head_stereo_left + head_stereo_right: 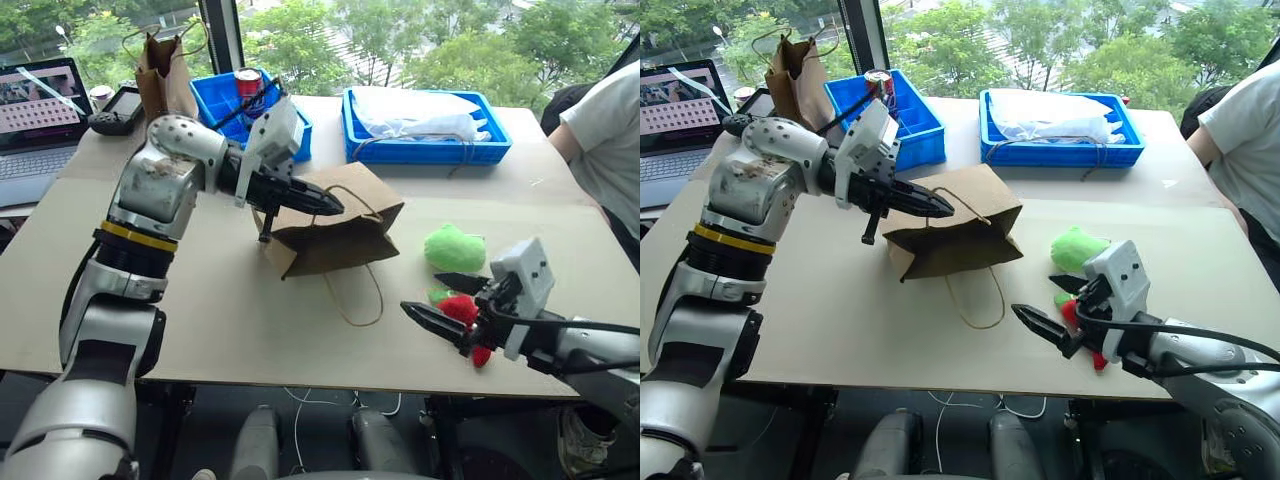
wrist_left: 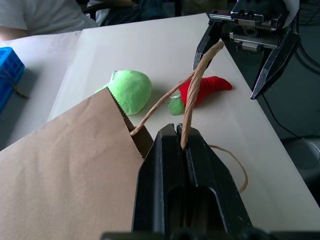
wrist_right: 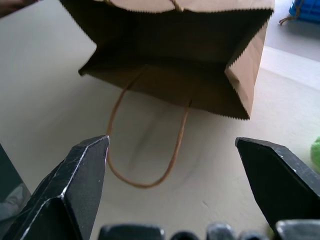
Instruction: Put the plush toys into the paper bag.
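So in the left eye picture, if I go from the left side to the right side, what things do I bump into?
Laptop → tall darker paper bag → left gripper, shut on the cord handle of the paper bag → green plush toy → right gripper, open by the red chili toy → person's sleeve.

The left arm reaches across, its black two-fingered left pincer (image 1: 325, 205) clamped tight. The right arm extends low, its right pincer (image 1: 440, 300) spread wide apart.
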{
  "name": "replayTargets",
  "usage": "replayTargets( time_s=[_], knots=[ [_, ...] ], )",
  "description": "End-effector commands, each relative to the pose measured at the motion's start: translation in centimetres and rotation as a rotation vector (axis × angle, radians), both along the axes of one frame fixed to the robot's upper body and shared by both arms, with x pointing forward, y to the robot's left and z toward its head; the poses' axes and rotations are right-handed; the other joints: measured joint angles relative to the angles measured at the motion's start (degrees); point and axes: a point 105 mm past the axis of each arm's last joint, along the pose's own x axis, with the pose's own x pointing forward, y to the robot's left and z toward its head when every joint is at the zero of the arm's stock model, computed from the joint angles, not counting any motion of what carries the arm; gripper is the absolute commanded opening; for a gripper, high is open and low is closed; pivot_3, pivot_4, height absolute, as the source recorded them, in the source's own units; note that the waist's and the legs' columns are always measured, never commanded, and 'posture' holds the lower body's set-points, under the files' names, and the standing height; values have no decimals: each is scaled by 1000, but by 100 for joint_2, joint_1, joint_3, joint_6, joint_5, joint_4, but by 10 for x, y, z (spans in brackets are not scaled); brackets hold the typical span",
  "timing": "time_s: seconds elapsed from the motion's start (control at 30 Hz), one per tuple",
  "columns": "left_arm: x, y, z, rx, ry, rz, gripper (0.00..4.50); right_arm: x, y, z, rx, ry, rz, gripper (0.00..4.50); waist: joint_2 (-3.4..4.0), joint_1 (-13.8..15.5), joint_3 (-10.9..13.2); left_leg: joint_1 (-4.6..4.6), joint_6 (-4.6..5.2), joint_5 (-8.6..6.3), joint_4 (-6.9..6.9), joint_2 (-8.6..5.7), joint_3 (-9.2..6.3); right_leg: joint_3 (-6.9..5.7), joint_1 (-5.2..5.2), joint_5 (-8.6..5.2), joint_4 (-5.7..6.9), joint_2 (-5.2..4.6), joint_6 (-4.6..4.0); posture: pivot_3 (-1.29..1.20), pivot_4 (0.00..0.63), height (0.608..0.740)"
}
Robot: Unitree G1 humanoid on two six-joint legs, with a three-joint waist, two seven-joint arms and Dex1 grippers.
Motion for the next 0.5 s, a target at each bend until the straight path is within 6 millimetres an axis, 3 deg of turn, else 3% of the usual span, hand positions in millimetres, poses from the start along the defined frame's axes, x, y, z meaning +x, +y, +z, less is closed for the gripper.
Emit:
replayTargets(
  time_s=[0.03, 0.13, 0.33, 0.5],
  knots=[
    [-6, -7, 19, -63, -50, -7, 0, 23, 18, -1, 54, -19, -66, 3248, 2, -10, 0, 0, 0, 0, 0, -1, 2, 2, -3, 0, 4, 0, -1, 0, 150, 694],
    [-9, -8, 20, -74, -88, -20, 0, 33, 38, -10, 76, 14, -58, 2120, 4, -10, 0, 0, 0, 0, -2, -3, 2, 3, -8, -2, 16, -1, -4, 0, 150, 694],
    [-13, -7, 26, -72, -120, -35, 0, 60, 53, -13, 148, -6, -129, 115, 6, 15, 1, -2, 0, 0, -3, -4, 0, 0, -13, -3, 23, -2, -6, 0, 150, 694],
    [-13, -10, 30, -103, -96, -24, 0, 83, 59, -32, 129, -5, -173, 39, 7, 9, 1, 2, -1, 1, 1, -3, 0, 0, -13, -4, 33, -1, -6, 0, 150, 694]
  ],
)
